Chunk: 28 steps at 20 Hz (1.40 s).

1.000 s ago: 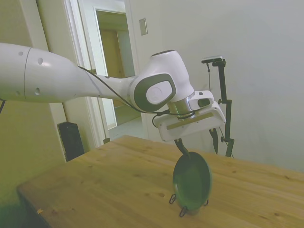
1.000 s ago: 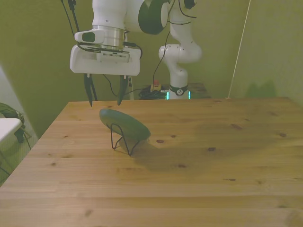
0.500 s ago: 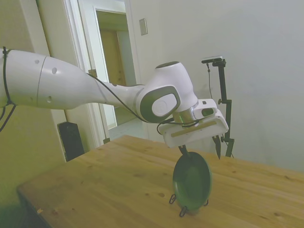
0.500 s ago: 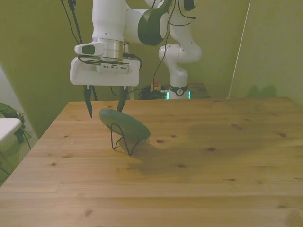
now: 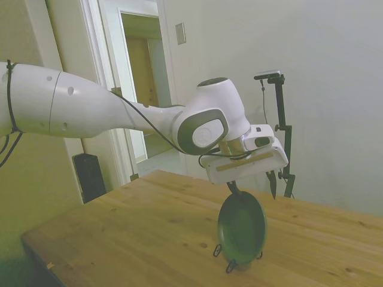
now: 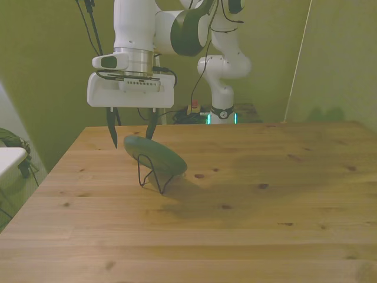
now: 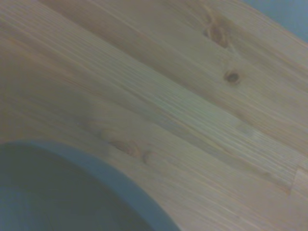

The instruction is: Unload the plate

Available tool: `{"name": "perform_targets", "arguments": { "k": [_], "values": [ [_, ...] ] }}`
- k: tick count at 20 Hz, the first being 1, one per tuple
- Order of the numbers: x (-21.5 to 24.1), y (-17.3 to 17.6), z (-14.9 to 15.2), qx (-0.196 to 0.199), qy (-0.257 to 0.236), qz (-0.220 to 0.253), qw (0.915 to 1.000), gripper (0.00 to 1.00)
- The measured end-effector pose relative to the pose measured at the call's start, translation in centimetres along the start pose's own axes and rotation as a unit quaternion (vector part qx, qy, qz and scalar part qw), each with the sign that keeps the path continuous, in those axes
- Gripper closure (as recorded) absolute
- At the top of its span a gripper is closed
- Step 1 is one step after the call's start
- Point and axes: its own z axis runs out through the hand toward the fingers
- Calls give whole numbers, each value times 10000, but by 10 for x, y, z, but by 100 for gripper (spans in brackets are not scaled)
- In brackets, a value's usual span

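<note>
**Robot arm poised over racked plate**

A white robot arm (image 5: pixel 90 110) reaches across a wooden bench (image 6: pixel 247 200), its tool (image 6: pixel 131 138) hanging just above the upper rim of a dark green plate (image 6: pixel 156 156). The plate stands tilted on edge in a thin black wire stand (image 6: pixel 150 177), near the corner of the bench at the front view's left. The tool's two dark fingers (image 6: pixel 112 132) are spread apart and point down, one on each side of the plate's top edge; they grasp nothing. In the side view the plate (image 5: pixel 242 227) shows its round, smooth face, propped nearly upright, with the feet of the stand (image 5: pixel 228 267) peeking out beneath it on the bench (image 5: pixel 131 233). One finger (image 5: pixel 232 188) of the tool (image 5: pixel 251 188) comes down at the plate's top rim; whether it touches cannot be told. The wrist view, out of focus, shows a curved slice of the plate's rim (image 7: pixel 62 192) against the knotted planks of the bench (image 7: pixel 183 96).
</note>
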Motion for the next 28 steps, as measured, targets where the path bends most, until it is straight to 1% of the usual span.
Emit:
{"name": "perform_targets", "arguments": {
  "k": [8,14,17,23,28],
  "values": [
    [0,-5,2,23,-17,-35,10000,100],
    [-2,-19,4,91,-45,-134,9999,100],
    [-2,-26,2,122,-30,-180,9998,100],
    [-1,-28,1,129,-18,-194,9997,100],
    [4,-34,-10,148,89,-244,9996,100]
  ]
}}
